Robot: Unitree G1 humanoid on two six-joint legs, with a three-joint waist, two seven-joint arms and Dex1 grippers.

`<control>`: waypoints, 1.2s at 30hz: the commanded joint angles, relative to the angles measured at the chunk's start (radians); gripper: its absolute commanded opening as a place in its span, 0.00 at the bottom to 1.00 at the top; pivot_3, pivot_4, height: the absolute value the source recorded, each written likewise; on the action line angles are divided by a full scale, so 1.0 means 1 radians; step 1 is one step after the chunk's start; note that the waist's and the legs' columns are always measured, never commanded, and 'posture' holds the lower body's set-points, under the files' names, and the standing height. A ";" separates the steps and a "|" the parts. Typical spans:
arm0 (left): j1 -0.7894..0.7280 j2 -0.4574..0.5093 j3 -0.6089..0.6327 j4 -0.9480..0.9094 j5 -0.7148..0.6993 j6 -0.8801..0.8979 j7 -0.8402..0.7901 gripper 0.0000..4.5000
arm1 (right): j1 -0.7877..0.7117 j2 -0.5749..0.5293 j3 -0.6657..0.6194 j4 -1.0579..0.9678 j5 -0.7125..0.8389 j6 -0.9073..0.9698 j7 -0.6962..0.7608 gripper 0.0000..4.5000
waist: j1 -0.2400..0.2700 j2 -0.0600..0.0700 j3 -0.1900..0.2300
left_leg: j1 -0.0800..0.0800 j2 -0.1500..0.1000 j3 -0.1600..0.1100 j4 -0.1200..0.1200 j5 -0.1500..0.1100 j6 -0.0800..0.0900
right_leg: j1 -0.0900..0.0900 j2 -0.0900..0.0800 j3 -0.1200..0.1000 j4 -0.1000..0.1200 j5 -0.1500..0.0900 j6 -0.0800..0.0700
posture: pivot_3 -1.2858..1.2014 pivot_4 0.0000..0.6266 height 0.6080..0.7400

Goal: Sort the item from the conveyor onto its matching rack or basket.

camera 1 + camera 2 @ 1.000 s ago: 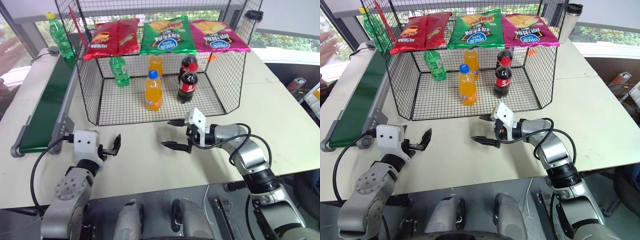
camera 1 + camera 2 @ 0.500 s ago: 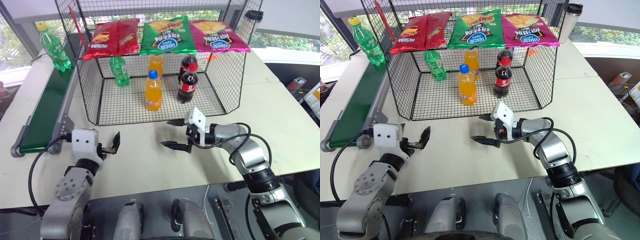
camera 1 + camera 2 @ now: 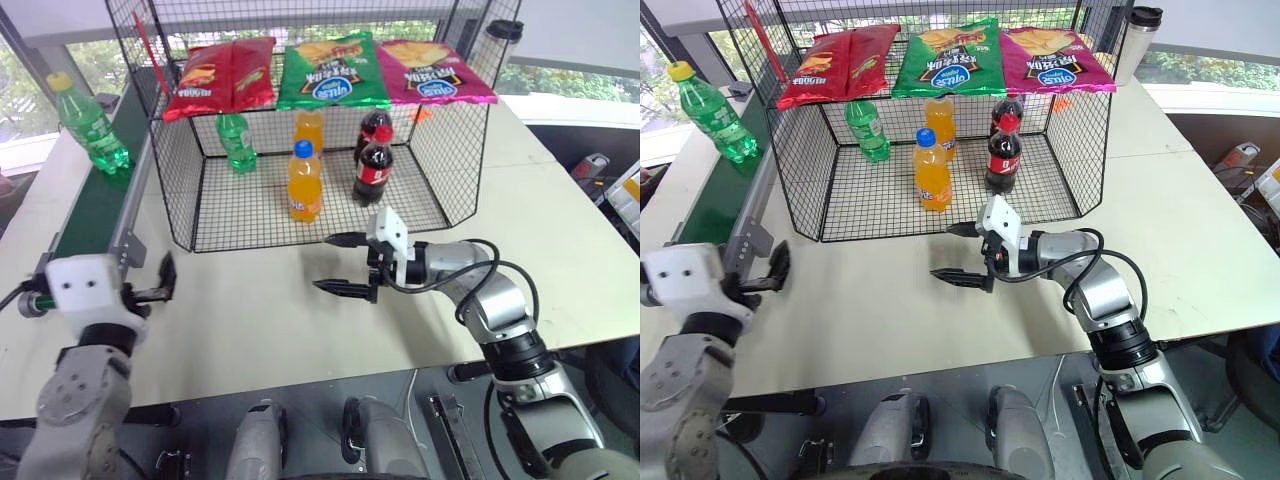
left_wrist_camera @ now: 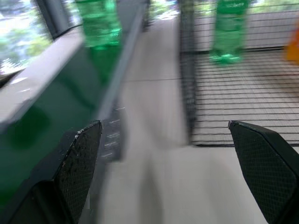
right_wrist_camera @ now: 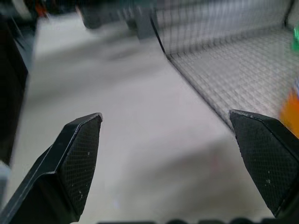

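Note:
The item, a clear-green bottle with a yellow cap (image 3: pixel 90 125), stands upright on the conveyor (image 3: pixel 93 205) at the far left, about halfway along the dark green belt. My left gripper (image 3: pixel 163 279) is open and empty beside the belt's near end, well short of the bottle. In the left wrist view the bottle (image 4: pixel 98 23) stands ahead on the belt, left of the line between my fingers. The black wire-mesh basket (image 3: pixel 172 190) stands right of the belt. My right gripper (image 3: pixel 323 262) hovers open and empty in front of the basket, pointing left.
Inside the basket stand a green bottle with a green cap (image 3: pixel 237 140), two orange bottles (image 3: pixel 304 182) and two cola bottles (image 3: pixel 371 165). Three chip bags (image 3: pixel 330 70) lie across its top. A tumbler (image 3: pixel 1137 40) stands at the back right. Bare tabletop lies between my grippers.
The bottle has ridden along the belt toward me. My left gripper has swung left to the conveyor's near end and risen. My right gripper has shifted slightly up and left.

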 commanded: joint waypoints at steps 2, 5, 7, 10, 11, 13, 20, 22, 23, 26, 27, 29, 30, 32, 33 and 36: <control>-0.010 0.031 0.127 0.016 -0.057 0.000 -0.012 0.99 | -0.027 0.019 -0.025 -0.060 0.046 0.000 -0.014 1.00 | 0.004 0.000 0.000 | 0.000 0.000 0.000 0.000 0.000 0.000 | 0.000 0.000 0.000 0.000 0.000 -0.001 | 0.52 0.24 1.00; -0.001 0.062 0.156 0.049 -0.070 -0.009 -0.029 0.99 | -0.029 0.021 -0.021 -0.063 0.048 0.003 -0.021 1.00 | 0.004 0.000 0.000 | 0.000 0.000 0.000 0.001 0.000 0.000 | 0.001 -0.001 0.000 0.000 -0.001 -0.003 | 0.52 0.24 1.00; 0.002 0.073 0.169 0.066 -0.080 -0.014 -0.033 0.99 | -0.028 0.018 -0.019 -0.062 0.047 0.001 -0.022 1.00 | 0.002 0.000 0.000 | 0.000 0.000 0.000 0.001 0.000 0.000 | 0.001 -0.001 0.000 0.000 -0.001 -0.003 | 0.52 0.24 1.00; 0.000 0.087 0.198 0.105 -0.091 -0.023 -0.039 0.99 | -0.023 0.012 -0.016 -0.053 0.036 -0.008 -0.023 1.00 | 0.001 0.000 0.000 | 0.000 0.000 0.000 0.000 0.000 0.000 | 0.000 -0.001 0.000 0.000 -0.001 -0.003 | 0.52 0.24 1.00; -0.003 0.091 0.204 0.117 -0.093 -0.026 -0.039 0.99 | -0.020 0.010 -0.016 -0.052 0.033 -0.011 -0.024 1.00 | 0.001 0.000 0.000 | 0.000 0.000 0.000 0.000 0.000 0.000 | 0.000 0.000 0.000 0.000 -0.001 -0.003 | 0.52 0.24 1.00; -0.020 0.106 0.205 0.143 -0.091 -0.033 -0.036 0.99 | -0.017 0.007 -0.013 -0.047 0.027 -0.014 -0.024 1.00 | 0.001 0.000 0.000 | 0.000 0.000 0.000 0.000 0.000 0.000 | 0.000 0.000 0.000 0.000 -0.001 -0.003 | 0.52 0.24 1.00; -0.086 0.148 0.199 0.198 -0.094 -0.040 -0.025 0.99 | -0.016 0.005 -0.005 -0.036 0.015 -0.023 -0.027 1.00 | 0.002 0.000 0.000 | 0.000 0.000 0.000 0.000 0.000 0.000 | 0.000 -0.001 0.000 0.000 -0.001 -0.003 | 0.52 0.24 1.00; -0.093 0.153 0.200 0.213 -0.083 -0.043 -0.016 0.99 | -0.017 0.005 -0.004 -0.034 0.012 -0.023 -0.027 1.00 | 0.001 0.000 0.000 | 0.000 0.000 0.001 0.000 0.000 0.000 | 0.000 -0.001 0.000 0.000 -0.001 -0.002 | 0.52 0.24 1.00; -0.097 0.154 0.200 0.219 -0.079 -0.046 -0.011 0.99 | -0.018 0.005 -0.004 -0.033 0.010 -0.023 -0.027 1.00 | 0.000 0.000 0.000 | 0.000 0.000 0.001 0.000 0.000 0.000 | 0.000 -0.001 0.000 0.000 -0.001 -0.002 | 0.52 0.24 1.00; -0.107 0.157 0.195 0.231 -0.070 -0.053 0.000 0.99 | -0.019 0.005 -0.004 -0.031 0.007 -0.022 -0.028 1.00 | 0.001 0.000 0.000 | 0.000 0.000 0.000 0.000 0.000 0.000 | 0.000 0.000 0.000 0.000 0.000 0.000 | 0.52 0.24 1.00; -0.112 0.160 0.196 0.236 -0.065 -0.055 0.006 0.99 | -0.019 0.005 -0.003 -0.031 0.006 -0.022 -0.028 1.00 | 0.001 0.000 0.000 | 0.000 0.000 0.000 0.000 0.000 0.000 | 0.000 0.000 0.000 0.000 0.000 -0.001 | 0.52 0.24 1.00; -0.119 0.162 0.199 0.242 -0.061 -0.056 0.012 0.99 | -0.019 0.005 -0.003 -0.032 0.004 -0.022 -0.029 1.00 | 0.002 0.000 0.000 | 0.000 0.000 0.001 0.000 0.000 0.000 | 0.000 0.000 0.000 0.000 0.000 -0.001 | 0.52 0.24 1.00; -0.120 0.165 0.201 0.245 -0.056 -0.058 0.015 0.99 | -0.020 0.004 -0.003 -0.032 0.003 -0.021 -0.030 1.00 | 0.002 0.000 0.000 | 0.000 0.000 0.000 0.000 0.000 0.000 | 0.000 -0.001 0.000 0.000 0.000 -0.001 | 0.52 0.24 1.00; -0.121 0.171 0.202 0.253 -0.048 -0.065 0.020 0.99 | -0.020 0.005 -0.004 -0.033 0.002 -0.020 -0.030 1.00 | 0.002 0.000 0.000 | 0.000 0.000 0.001 0.000 0.000 0.000 | 0.000 -0.001 0.000 0.000 0.000 -0.001 | 0.52 0.24 1.00; -0.118 0.176 0.198 0.259 -0.037 -0.071 0.022 0.99 | -0.020 0.005 -0.004 -0.033 0.001 -0.020 -0.030 1.00 | 0.002 0.000 0.000 | 0.000 0.000 0.001 0.000 0.000 0.000 | 0.000 -0.001 0.000 0.000 0.000 -0.001 | 0.52 0.24 1.00; -0.125 0.177 0.179 0.277 -0.016 -0.086 0.031 0.99 | -0.024 0.003 -0.006 -0.029 0.000 -0.019 -0.029 1.00 | 0.002 0.000 0.000 | 0.000 0.000 0.001 0.000 0.000 0.000 | 0.000 -0.001 0.000 0.000 0.000 -0.001 | 0.52 0.24 1.00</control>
